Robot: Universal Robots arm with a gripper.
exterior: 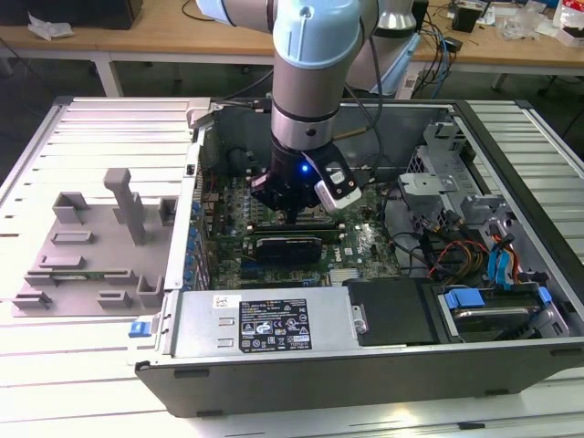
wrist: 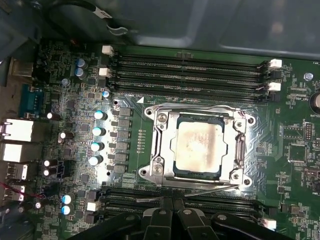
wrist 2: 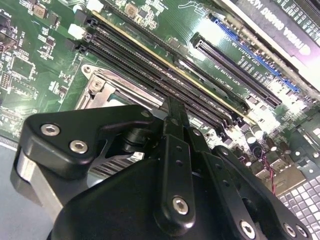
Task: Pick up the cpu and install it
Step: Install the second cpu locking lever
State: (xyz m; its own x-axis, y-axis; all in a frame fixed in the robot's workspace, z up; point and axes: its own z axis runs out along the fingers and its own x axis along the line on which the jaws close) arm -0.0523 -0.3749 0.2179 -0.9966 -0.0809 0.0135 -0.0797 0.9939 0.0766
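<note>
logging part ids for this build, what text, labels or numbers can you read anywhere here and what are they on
No text is legible enough to quote.
black label on the metal box in the case: print too small to read.
white sticker beside it: too small.
board lettering along the slots: blurred.
card lettering in the second wrist view: blurred.
cpu top, seated in its socket: smeared, no legible marking.

A long wooden desk [exterior: 182,36] stands at the back. White metal slats [exterior: 91,365] lie underneath everything.
</note>
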